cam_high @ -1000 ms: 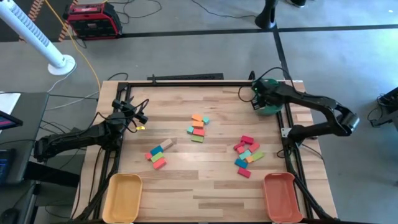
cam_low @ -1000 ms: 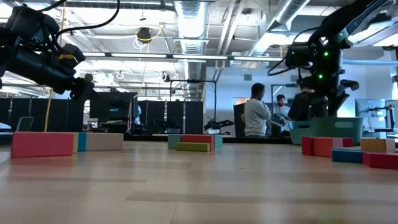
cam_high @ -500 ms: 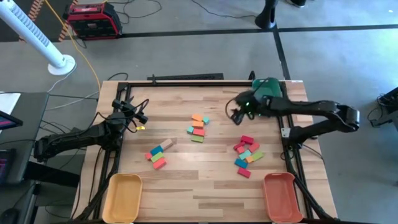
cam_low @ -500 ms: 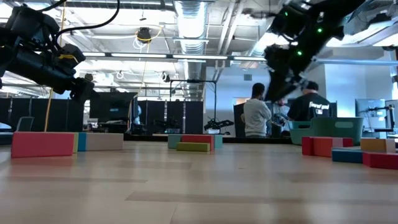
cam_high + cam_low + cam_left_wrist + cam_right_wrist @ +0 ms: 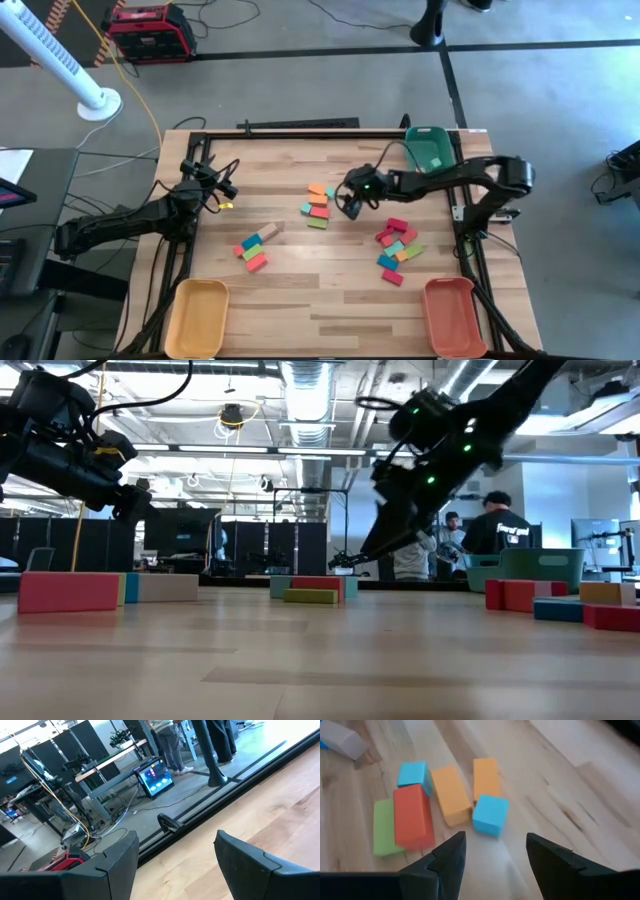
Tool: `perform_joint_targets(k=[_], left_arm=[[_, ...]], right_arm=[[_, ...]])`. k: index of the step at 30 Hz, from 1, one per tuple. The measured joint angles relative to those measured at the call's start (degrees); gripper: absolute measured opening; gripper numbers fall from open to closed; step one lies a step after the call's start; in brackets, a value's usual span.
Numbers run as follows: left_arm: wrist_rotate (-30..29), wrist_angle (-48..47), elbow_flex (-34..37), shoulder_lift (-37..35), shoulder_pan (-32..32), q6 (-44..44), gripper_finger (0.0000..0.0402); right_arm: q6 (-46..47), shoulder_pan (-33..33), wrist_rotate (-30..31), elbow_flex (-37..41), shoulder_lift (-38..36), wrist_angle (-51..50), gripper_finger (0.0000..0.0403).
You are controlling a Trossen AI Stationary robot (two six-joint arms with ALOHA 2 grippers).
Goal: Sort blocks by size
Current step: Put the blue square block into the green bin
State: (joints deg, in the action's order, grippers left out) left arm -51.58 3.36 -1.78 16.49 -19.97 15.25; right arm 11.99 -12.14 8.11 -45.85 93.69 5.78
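Blocks lie flat on the wooden table in three loose groups: a middle group (image 5: 318,205), a left group (image 5: 255,247) and a right group (image 5: 398,250). My right gripper (image 5: 347,200) hovers open just right of the middle group, slanting down at it. Its wrist view shows a teal-blue cube (image 5: 490,814), two orange bars (image 5: 451,794), a red block (image 5: 412,815), a green one (image 5: 382,827) and another teal-blue one (image 5: 413,772) ahead of the empty gripper (image 5: 495,855). My left gripper (image 5: 222,190) waits open at the table's left side, nothing between its fingers (image 5: 115,862).
A green tray (image 5: 428,148) stands at the far right corner, a yellow tray (image 5: 198,315) at the near left and an orange tray (image 5: 450,315) at the near right. Bare wood lies between the block groups. People stand in the room beyond the table (image 5: 505,530).
My right gripper has swung from over the green tray toward the table's left and a little nearer, sinking slightly, and now hangs beside the middle group. It has tipped from pointing down to slanting forward. The blocks have not moved.
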Motion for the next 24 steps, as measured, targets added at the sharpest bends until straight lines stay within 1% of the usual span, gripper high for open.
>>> perform_joint_targets(k=[2,5,9,13,16,21,24], left_arm=[[0.01,-0.02,0.02,0.0,-0.02,0.0,0.0247],[0.01,0.0,0.02,0.0,-0.02,0.0,0.0247],[0.0,0.0,0.02,0.0,0.0,0.0,0.0247],[-0.01,-0.02,0.0,0.0,0.0,0.0,0.0247],[0.01,-0.01,0.01,0.0,0.0,0.02,0.0247],[0.01,0.0,0.02,0.0,0.0,0.0,0.0247],[0.01,0.0,0.02,0.0,-0.02,0.0,0.0247]], right_arm=[[-0.18,0.31,-0.53,-1.44,2.75,1.51,0.0241],[-0.48,0.58,-0.62,-4.15,6.55,1.16,0.0255],[-0.89,0.07,-0.59,-6.52,9.47,0.1,0.0278],[-0.94,-0.69,1.0,-7.83,10.71,-0.07,0.0295],[-1.13,-1.19,2.42,-8.02,10.71,-0.13,0.0297],[-1.4,-1.93,2.5,-8.02,10.71,-0.2,0.0297],[-1.4,-1.95,2.5,-8.06,12.05,0.41,0.0297]])
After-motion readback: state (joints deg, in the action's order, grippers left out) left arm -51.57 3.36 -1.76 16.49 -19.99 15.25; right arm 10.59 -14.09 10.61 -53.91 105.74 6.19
